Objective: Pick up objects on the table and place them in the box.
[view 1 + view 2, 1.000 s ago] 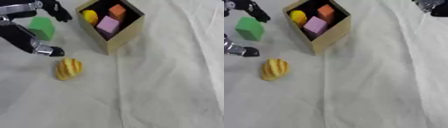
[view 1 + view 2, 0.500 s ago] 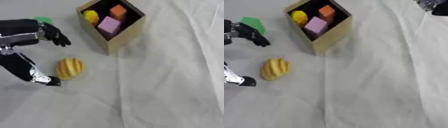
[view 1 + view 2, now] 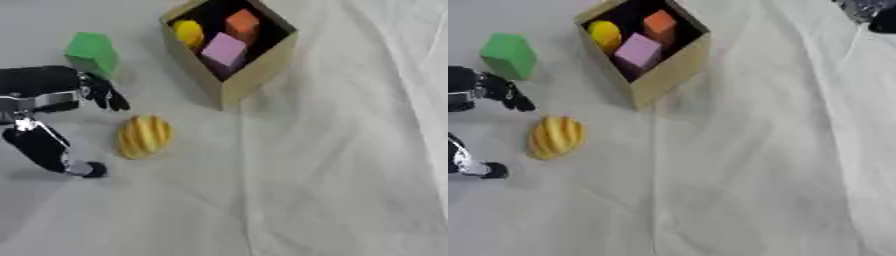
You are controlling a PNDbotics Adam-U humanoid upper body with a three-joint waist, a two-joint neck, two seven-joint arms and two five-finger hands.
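Observation:
A yellow ridged toy bread roll [image 3: 144, 136] lies on the white cloth, left of centre. My left hand [image 3: 51, 91] is just left of it and open. Its fingers [image 3: 107, 96] point toward the object's far side, and its thumb [image 3: 48, 147] reaches down past the near side without touching it. A green block [image 3: 92, 54] stands behind the hand, free. The tan cardboard box [image 3: 255, 75] sits at the top centre, holding a yellow piece [image 3: 188, 32], an orange cube [image 3: 242, 22] and a lilac cube [image 3: 223, 50]. My right hand [image 3: 874, 14] shows only as a dark shape in the far right corner.
A white wrinkled cloth [image 3: 332, 175] covers the whole table, with creases running down its middle and right side.
My left hand has come down from over the green block toward the near side, beside the yellow object. The green block now shows fully. The objects have not moved.

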